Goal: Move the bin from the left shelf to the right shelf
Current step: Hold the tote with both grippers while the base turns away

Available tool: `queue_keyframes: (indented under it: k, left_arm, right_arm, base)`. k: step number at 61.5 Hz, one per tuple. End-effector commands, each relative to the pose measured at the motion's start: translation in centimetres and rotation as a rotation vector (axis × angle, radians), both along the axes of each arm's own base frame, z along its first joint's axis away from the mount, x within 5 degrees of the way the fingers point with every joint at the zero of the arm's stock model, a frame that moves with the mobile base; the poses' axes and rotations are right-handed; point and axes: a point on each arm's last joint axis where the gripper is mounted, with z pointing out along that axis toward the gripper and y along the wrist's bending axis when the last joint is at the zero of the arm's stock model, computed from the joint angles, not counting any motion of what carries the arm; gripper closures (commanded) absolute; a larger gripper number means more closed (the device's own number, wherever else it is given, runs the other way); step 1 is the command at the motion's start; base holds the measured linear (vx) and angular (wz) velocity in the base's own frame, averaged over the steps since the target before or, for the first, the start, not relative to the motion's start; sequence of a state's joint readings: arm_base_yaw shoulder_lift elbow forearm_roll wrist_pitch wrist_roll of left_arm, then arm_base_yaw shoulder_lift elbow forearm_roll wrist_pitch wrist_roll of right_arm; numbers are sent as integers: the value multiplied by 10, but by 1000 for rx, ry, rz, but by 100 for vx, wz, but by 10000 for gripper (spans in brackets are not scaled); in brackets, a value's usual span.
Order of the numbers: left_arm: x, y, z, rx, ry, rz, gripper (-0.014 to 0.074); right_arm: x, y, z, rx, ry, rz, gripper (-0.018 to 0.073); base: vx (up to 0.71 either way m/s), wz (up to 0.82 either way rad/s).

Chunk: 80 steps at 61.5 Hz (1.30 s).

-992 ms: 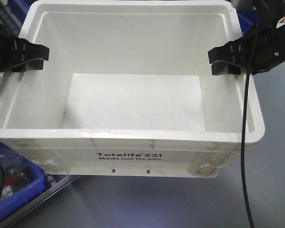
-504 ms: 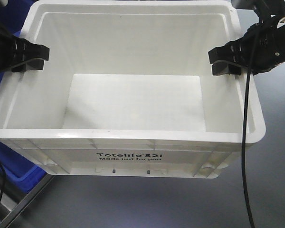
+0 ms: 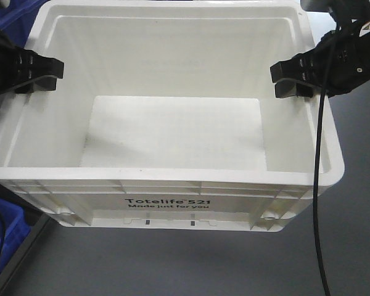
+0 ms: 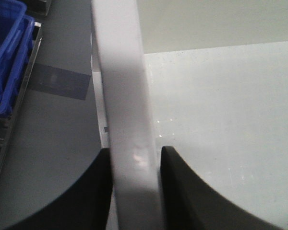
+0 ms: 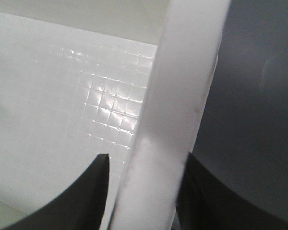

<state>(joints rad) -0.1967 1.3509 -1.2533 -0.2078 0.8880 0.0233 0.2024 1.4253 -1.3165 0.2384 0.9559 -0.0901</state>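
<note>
The left gripper (image 3: 44,73) is clamped on the left rim of the bin (image 3: 172,132), with one black finger (image 4: 93,191) outside the wall and the other inside. The right gripper (image 3: 291,79) pinches the right rim the same way. The white bin is empty and fills the front view between the two arms, its printed side facing the camera, above a grey surface (image 3: 191,265). A blue bin (image 4: 7,57) sits off to the left, well apart from the rim. A black cable (image 3: 317,185) hangs from the right arm across the bin's right corner.
</note>
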Motion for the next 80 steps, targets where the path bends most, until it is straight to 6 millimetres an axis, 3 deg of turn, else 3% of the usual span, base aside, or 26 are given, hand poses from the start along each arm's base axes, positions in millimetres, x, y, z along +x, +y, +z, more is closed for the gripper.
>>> queue_keyframes:
  k: [1,80]
  left_arm:
    - [-5,-2,34,-57,-191,-11,601]
    - [-5,-2,34,-57,-191,-11,601]
  right_arm:
    - [-1,-3,29,18,-162,-12,564]
    - [-1,-3,29,18,-162,-12,564]
  base:
    - [15,-47]
    - [20,-54]
